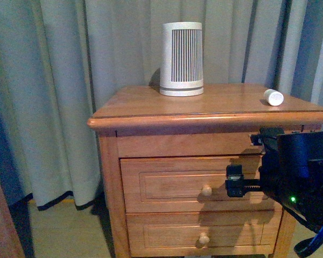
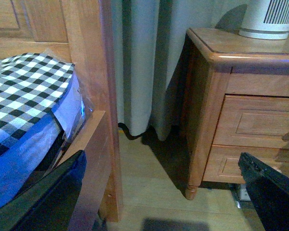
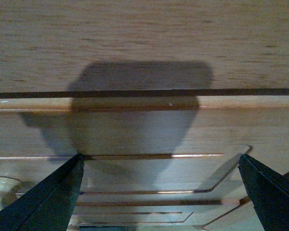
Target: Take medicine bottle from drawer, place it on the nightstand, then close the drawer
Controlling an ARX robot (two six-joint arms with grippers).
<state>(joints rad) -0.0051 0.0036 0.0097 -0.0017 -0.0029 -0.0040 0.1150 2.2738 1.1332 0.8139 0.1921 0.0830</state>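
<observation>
The medicine bottle (image 1: 273, 97), small and white, lies on its side on the nightstand top (image 1: 215, 105) near the right edge. The upper drawer (image 1: 167, 185) is shut flush, and its round knob (image 1: 206, 190) is free. My right gripper (image 1: 245, 161) is open and empty, close in front of the drawer's right half, right of the knob. In the right wrist view its fingers (image 3: 48, 197) stand wide before the drawer's panelled front (image 3: 149, 134). My left gripper (image 2: 159, 197) is open and empty, low above the floor to the left of the nightstand (image 2: 207, 120).
A large white slatted device (image 1: 182, 59) stands at the back of the nightstand top. The lower drawer (image 1: 167, 236) is shut. Grey curtains (image 1: 48, 80) hang behind. A bed with a checked cover (image 2: 24, 91) and a wooden post (image 2: 94, 72) stands left of the nightstand.
</observation>
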